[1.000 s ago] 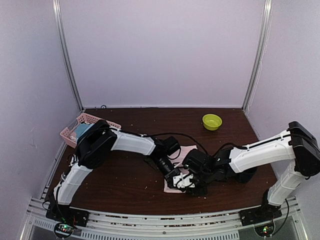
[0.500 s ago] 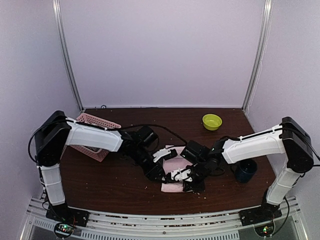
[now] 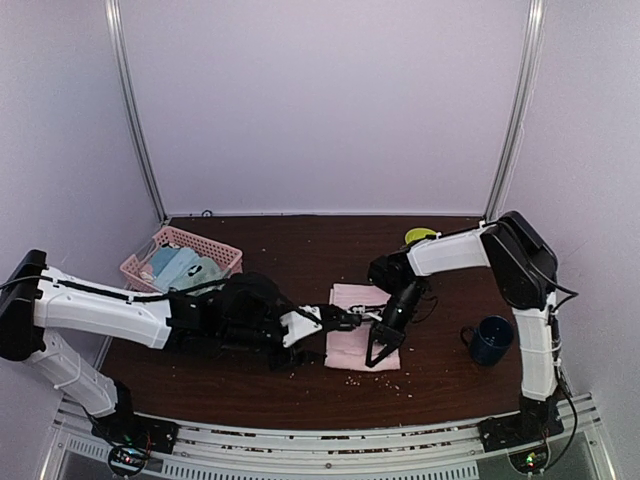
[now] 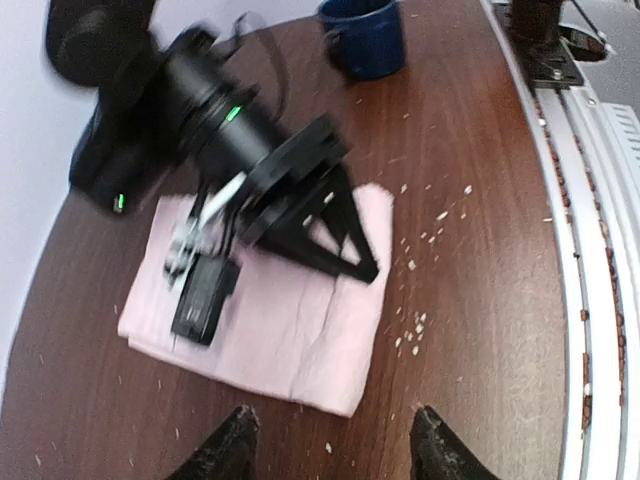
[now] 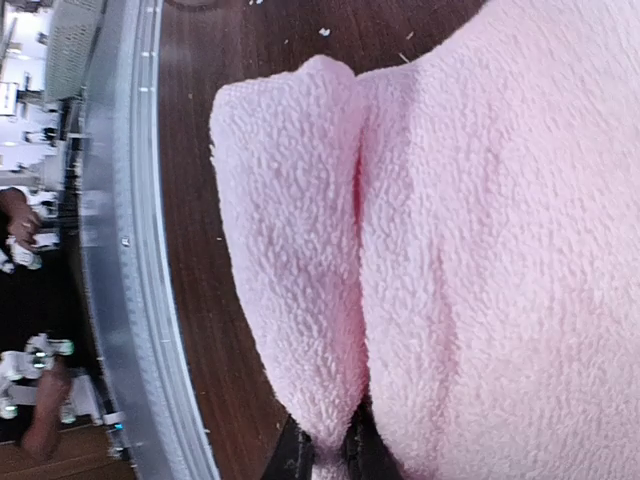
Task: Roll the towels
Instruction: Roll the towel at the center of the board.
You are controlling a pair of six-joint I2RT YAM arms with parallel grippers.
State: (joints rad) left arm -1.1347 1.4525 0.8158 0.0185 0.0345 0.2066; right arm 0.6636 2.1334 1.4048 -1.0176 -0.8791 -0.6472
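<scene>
A pale pink towel (image 3: 352,338) lies flat on the dark table, right of centre. My right gripper (image 3: 378,352) reaches down onto its near right part. In the right wrist view a raised fold of the pink towel (image 5: 300,250) is pinched between the shut fingers at my right gripper (image 5: 335,455). My left gripper (image 3: 350,320) is raised at the towel's left edge. In the left wrist view my left gripper (image 4: 335,445) is open with bare table between its tips, just short of the pink towel (image 4: 285,325).
A pink basket (image 3: 228,253) at the back left holds folded blue-grey cloths. A blue mug (image 3: 490,340) stands right of the towel, also seen as the blue mug (image 4: 365,35). A green bowl (image 3: 420,236) peeks out behind the right arm. Crumbs dot the table.
The left gripper opened, let the towel go and the arm swung up and to the left. The right gripper shut on a fold of the towel, which moved farther from the front edge.
</scene>
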